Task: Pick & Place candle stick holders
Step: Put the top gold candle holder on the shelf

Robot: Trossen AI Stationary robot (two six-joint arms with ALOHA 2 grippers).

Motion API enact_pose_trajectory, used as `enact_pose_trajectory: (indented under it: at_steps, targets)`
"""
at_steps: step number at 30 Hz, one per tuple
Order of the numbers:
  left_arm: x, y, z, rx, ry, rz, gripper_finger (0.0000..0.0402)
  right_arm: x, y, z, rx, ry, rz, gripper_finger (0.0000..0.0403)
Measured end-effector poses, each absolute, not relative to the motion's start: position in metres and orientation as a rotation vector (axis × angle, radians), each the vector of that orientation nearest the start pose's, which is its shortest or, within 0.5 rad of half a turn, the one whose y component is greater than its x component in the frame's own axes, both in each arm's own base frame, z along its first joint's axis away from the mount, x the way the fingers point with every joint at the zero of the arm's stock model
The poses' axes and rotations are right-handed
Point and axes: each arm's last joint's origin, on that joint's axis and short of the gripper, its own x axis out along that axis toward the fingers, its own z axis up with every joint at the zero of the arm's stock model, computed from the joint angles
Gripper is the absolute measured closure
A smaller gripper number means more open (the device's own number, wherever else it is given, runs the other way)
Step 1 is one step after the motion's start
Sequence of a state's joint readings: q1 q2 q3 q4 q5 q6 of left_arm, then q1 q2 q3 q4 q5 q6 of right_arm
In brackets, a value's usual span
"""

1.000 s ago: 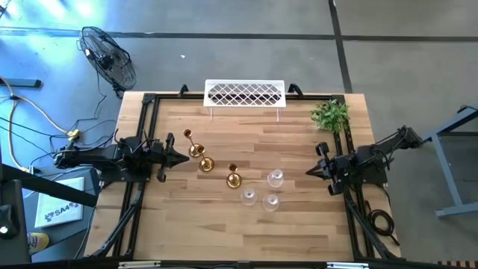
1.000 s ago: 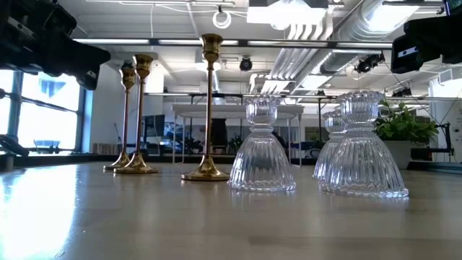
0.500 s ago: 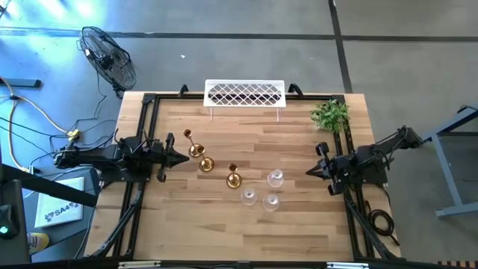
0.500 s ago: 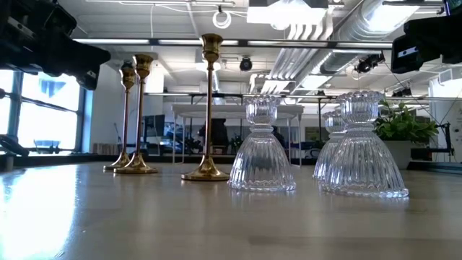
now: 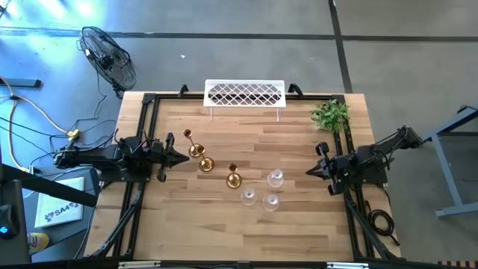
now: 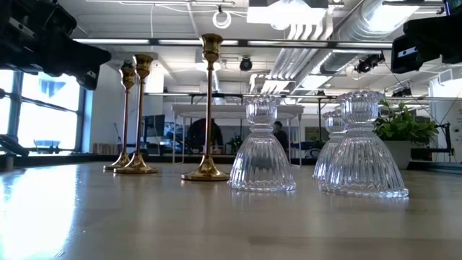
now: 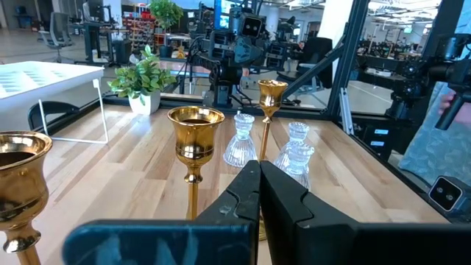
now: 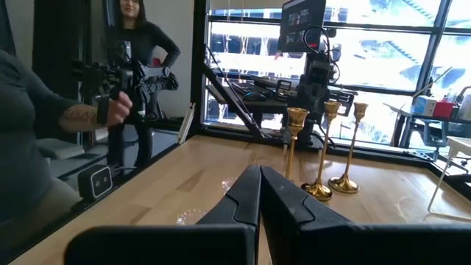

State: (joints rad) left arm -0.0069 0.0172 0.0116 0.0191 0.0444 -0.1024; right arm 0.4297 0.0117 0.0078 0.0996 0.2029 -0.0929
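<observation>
Three gold candle stick holders stand upright on their round bases left of the table's middle: one (image 5: 193,148), one (image 5: 205,162), one (image 5: 234,178); they also show in the low view (image 6: 208,108). Three clear glass holders (image 5: 275,178), (image 5: 248,196), (image 5: 271,202) stand on their wide feet to the right of them. My left gripper (image 5: 184,158) is shut and empty at the left edge, pointing at the gold ones (image 7: 195,143). My right gripper (image 5: 308,173) is shut and empty at the right edge.
A white lattice rack (image 5: 245,94) stands at the table's far edge and a small green plant (image 5: 330,114) at the far right corner. A fan (image 5: 109,57) stands on the floor beyond the far left corner. People (image 8: 140,81) stand beyond the table.
</observation>
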Motion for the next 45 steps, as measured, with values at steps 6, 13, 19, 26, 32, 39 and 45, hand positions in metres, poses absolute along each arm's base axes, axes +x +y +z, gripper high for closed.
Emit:
enact_pose_trajectory:
  at_steps: [6,13,19,26,32,39,45]
  targets:
    - [0.098,-0.002,0.168,-0.102,-0.011,-0.052,0.0401,0.091,0.033,0.176,-0.001,-0.101,0.144,0.0400]
    - [0.098,-0.002,0.168,-0.079,-0.012,-0.042,0.0401,0.091,0.033,0.178,0.014,-0.125,0.149,0.0400]
    - [0.098,-0.002,0.168,-0.078,-0.012,-0.043,0.0401,0.091,0.033,0.178,-0.045,-0.128,0.153,0.0400]
    - [0.098,-0.001,0.168,-0.185,-0.012,-0.032,0.0401,0.091,0.030,0.179,-0.030,-0.129,0.050,0.0394]
    - [0.096,-0.002,0.174,-0.297,0.008,-0.037,0.0377,0.091,0.028,0.180,-0.003,-0.137,-0.004,0.0344]
    - [0.094,-0.003,0.184,-0.318,-0.029,-0.079,0.0287,0.090,0.027,0.184,0.022,-0.178,-0.050,0.0247]
    - [0.094,-0.002,0.190,-0.231,-0.091,-0.054,0.0226,0.089,0.026,0.189,-0.017,-0.192,-0.046,0.0176]
